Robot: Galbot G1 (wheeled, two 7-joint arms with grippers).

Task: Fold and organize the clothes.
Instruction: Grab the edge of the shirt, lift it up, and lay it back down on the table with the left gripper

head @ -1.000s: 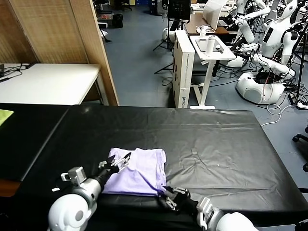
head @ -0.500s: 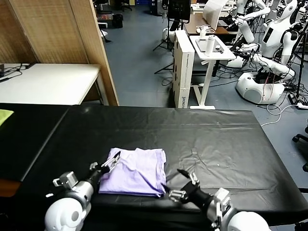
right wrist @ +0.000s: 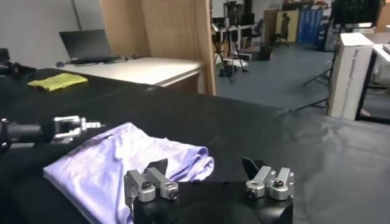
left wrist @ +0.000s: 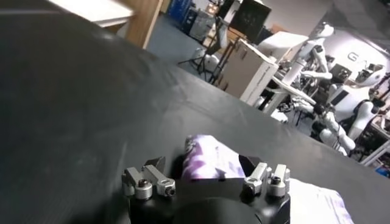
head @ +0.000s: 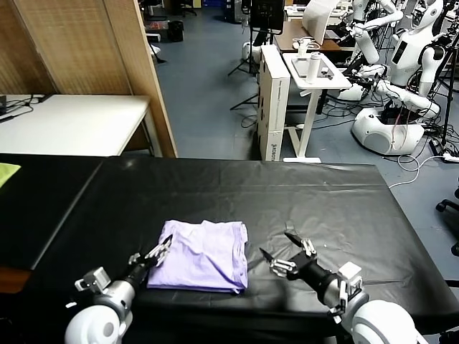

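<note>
The left gripper (left wrist: 207, 176) fills the 6 o'clock edge of the frame, its jaws spread wide with nothing between them. Directly beyond it lies the lavender T-shirt (left wrist: 210, 164) on the black table (left wrist: 73, 109), a darker purple-and-white print showing on the near fold; a paler portion of the cloth runs off toward 4 o'clock. White humanoid robots (left wrist: 341, 122) stand at 2 o'clock. A white box-shaped cabinet (left wrist: 250, 73) stands at 12 o'clock.

Blue floor (head: 208, 79); wooden partition (head: 79, 46) (left); white desk (head: 72, 123).
</note>
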